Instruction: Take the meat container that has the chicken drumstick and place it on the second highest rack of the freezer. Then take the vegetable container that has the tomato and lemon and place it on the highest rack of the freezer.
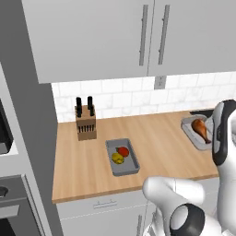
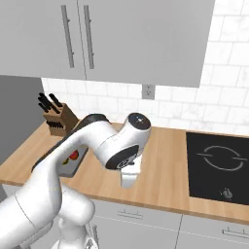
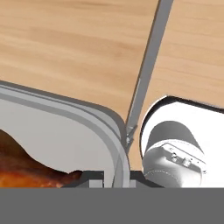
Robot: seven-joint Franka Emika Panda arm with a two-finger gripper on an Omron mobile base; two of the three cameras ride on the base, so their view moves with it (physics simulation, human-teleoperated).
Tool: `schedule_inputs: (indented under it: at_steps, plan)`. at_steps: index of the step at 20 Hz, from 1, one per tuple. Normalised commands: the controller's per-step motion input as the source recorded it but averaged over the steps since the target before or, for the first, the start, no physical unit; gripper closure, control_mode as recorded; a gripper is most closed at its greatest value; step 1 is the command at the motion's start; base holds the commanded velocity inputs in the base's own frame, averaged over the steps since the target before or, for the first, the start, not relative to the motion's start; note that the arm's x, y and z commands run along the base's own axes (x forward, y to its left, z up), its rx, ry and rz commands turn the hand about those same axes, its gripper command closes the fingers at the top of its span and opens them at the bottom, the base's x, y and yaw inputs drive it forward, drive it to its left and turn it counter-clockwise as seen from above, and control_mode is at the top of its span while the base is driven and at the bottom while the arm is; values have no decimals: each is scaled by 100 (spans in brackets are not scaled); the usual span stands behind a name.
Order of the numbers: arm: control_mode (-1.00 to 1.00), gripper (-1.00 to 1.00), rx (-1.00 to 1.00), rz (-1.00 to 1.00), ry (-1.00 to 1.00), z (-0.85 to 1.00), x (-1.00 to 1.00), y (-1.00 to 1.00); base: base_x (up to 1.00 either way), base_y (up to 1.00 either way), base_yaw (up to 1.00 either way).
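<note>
The meat tray [image 3: 65, 131] rim is pinched by the pincer [image 3: 117, 177] near the table's [image 1: 156, 133] right edge; tilted, the drumstick [image 1: 201, 127] could be spilled.

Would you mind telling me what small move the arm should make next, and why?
Probably lift straight up a little. In the hand view the fingers are shut on the rim of the meat container, which holds the chicken drumstick and sits on the counter.
</note>
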Motion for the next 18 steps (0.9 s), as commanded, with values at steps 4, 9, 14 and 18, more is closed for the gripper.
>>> schedule_inputs:
  at_steps: [4, 9, 14, 18]
  plan:
    - [-100, 100, -15, 4, -8, 96, -39, 63, 0, 0, 0]
    - [-100, 100, 3, 0, -2, 70, -17, 49, 0, 0, 0]
    - [-100, 100, 6, 0, 0, 36, -7, 39, 0, 0, 0]
    - [-100, 100, 0, 0, -5, 8, -27, 30, 0, 0, 0]
